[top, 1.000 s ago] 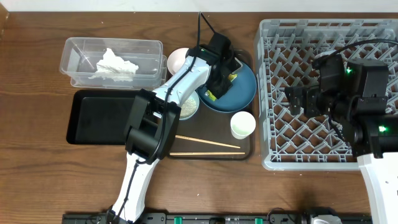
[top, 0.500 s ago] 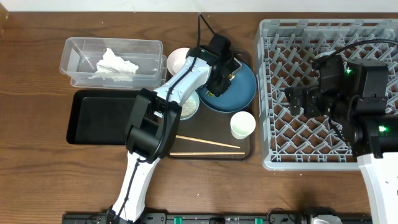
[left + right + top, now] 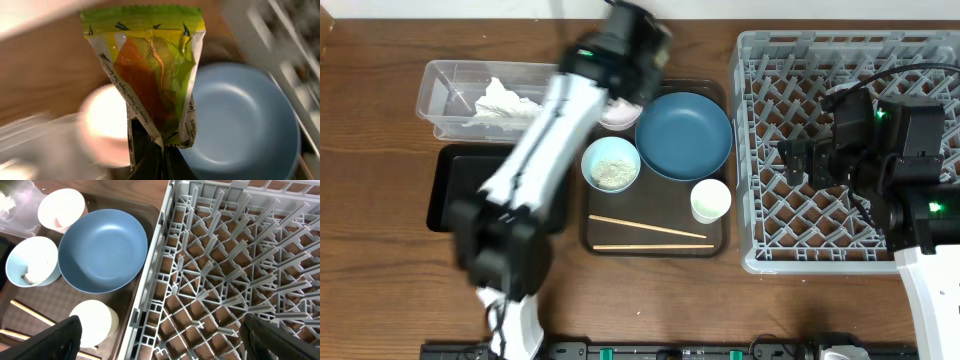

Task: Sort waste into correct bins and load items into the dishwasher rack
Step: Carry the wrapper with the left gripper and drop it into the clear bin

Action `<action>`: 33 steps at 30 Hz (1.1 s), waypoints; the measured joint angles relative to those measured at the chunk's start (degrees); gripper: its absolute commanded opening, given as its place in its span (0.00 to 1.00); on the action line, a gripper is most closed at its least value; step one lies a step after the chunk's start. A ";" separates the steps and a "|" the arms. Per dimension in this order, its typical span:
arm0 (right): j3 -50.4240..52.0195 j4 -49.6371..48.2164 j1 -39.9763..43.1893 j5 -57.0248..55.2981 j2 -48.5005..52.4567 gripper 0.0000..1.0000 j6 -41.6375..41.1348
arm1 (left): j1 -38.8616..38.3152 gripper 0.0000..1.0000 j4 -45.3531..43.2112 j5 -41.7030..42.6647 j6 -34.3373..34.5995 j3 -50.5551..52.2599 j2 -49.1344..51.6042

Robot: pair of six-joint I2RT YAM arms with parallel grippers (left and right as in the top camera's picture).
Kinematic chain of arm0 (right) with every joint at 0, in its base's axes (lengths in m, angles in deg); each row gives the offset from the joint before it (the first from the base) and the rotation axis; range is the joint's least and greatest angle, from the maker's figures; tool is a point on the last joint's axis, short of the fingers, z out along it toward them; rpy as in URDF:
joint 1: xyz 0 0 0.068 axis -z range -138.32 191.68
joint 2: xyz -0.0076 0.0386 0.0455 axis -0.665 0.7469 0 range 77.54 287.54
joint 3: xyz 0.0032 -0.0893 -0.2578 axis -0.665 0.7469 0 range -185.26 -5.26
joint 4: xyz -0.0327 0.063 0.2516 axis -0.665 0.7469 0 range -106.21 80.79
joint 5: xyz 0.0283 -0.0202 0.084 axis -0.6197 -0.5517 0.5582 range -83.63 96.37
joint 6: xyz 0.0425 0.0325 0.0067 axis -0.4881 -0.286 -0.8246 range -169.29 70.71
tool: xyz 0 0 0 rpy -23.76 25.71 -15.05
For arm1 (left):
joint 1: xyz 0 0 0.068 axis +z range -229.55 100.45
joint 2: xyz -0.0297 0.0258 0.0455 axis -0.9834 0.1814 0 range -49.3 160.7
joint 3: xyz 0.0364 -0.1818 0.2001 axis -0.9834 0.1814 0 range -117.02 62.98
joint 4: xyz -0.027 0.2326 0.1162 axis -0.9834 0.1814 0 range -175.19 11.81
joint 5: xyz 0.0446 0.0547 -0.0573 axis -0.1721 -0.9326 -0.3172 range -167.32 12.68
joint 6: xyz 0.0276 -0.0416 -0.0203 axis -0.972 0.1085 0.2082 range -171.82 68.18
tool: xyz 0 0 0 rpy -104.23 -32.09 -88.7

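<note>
- Left wrist view: left gripper (image 3: 149,157) was clamped on the yellow-green wrapper (image 3: 150,75), above the blue dish (image 3: 240,120); overhead, motion blur hid the wrapper.
- Right wrist view: right gripper (image 3: 167,340) stood wide open, empty, over the rack (image 3: 225,255).

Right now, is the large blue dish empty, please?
Empty: the blue dish shows a bare inside in the right wrist view; the left gripper holds the wrapper.

The overhead camera is looking straight down; both wrist cameras are hanging nearer, sharing the blue dish (image 3: 684,134), nine o'clock of the rack (image 3: 775,95).
</note>
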 measured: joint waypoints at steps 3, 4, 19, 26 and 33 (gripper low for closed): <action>0.00 -0.02 0.00 0.00 0.00 0.99 0.00 | 4.68 0.06 1.16 -4.46 3.82 -1.01 -3.02; 0.00 -0.04 0.00 0.02 0.00 0.99 0.00 | 6.38 0.06 1.60 -5.88 5.31 -1.05 -3.26; 0.00 -0.24 0.00 0.00 0.44 0.99 0.00 | 18.51 0.60 1.73 -11.15 19.69 3.54 5.40; 0.00 -0.22 0.00 0.70 1.29 0.99 0.00 | 18.45 0.69 0.28 -11.15 20.72 3.63 6.12; 0.00 -0.31 0.00 1.14 1.51 0.99 0.00 | 18.45 0.69 3.56 -5.88 18.71 3.63 5.18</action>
